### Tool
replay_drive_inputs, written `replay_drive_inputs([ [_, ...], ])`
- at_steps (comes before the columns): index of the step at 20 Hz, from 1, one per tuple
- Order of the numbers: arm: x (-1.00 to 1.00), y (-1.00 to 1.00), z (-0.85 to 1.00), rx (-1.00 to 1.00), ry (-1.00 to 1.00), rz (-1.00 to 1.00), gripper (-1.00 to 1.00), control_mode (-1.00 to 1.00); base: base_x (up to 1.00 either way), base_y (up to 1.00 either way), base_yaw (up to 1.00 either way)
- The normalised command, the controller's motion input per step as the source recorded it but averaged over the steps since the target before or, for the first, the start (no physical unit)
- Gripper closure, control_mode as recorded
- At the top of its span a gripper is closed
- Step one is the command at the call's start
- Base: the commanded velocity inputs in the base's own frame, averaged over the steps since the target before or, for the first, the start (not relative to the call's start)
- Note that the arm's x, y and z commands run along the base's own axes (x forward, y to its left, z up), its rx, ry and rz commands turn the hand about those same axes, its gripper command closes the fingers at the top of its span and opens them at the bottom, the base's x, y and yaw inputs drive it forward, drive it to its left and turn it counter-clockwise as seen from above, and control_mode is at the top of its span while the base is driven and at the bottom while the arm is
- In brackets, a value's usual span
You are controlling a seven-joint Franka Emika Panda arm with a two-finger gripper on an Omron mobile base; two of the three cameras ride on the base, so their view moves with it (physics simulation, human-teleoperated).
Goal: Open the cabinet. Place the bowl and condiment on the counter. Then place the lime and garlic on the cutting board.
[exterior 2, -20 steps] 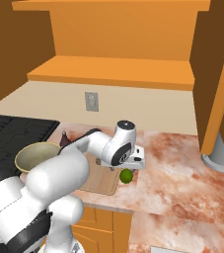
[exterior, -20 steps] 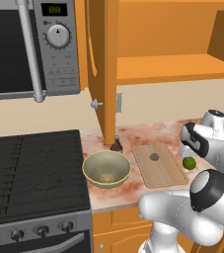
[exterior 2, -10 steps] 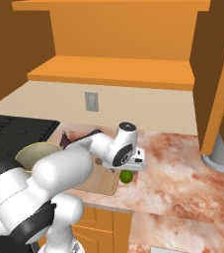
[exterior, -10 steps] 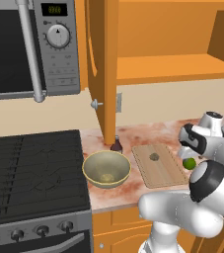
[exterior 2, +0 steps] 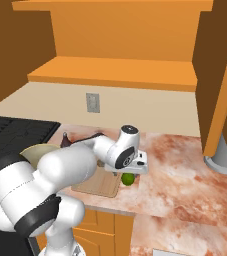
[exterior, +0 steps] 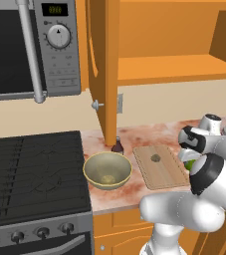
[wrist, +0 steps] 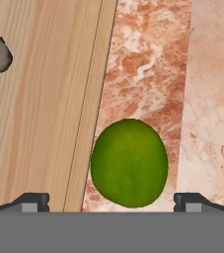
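On the marbled reddish-brown and cream counter (wrist: 148, 54), just beside the edge of the thin tan wooden cutting board (wrist: 39, 99), the small bright green lime (wrist: 129, 162) lay free, framed between the two dark tips of the gripper (wrist: 111, 201), whose jaws stood fully apart on either side of it. Compared with a second before, the white arm had shifted slightly over the fruit, bringing the hand closer above it; the lime itself had not moved. That suggested the pick was about to begin, with the lime not yet on the board. The tiny grey-brown garlic (exterior: 155, 158) already sat on the cutting board (exterior: 159, 167), so that half of the last step looked done. Further left, the wide glossy olive-beige bowl (exterior: 107, 170) rested on the counter, with the small dark brown condiment bottle (exterior: 117, 146) apparently just behind it, though partly hidden. The orange wooden cabinet (exterior: 103, 64) hung open above them.
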Motion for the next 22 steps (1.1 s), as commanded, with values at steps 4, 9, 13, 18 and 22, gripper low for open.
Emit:
replay_drive_inputs([
  [4, 0.07, 0.0, -0.1, 0.0, 0.03, 0.01, -1.0, -1.0, 0.0, 0.0, 0.0],
  [9, 0.07, -0.04, -0.11, 0.0, 0.03, 0.01, -1.0, -1.0, 0.0, 0.0, 0.0],
  [13, 0.08, -0.04, -0.09, 0.0, 0.03, 0.01, -1.0, -1.0, 0.0, 0.0, 0.0],
  [18, 0.11, -0.04, -0.07, 0.0, 0.05, 0.02, -1.0, -1.0, 0.0, 0.0, 0.0],
  [22, 0.08, -0.05, -0.05, 0.0, 0.05, 0.02, -1.0, -1.0, 0.0, 0.0, 0.0],
])
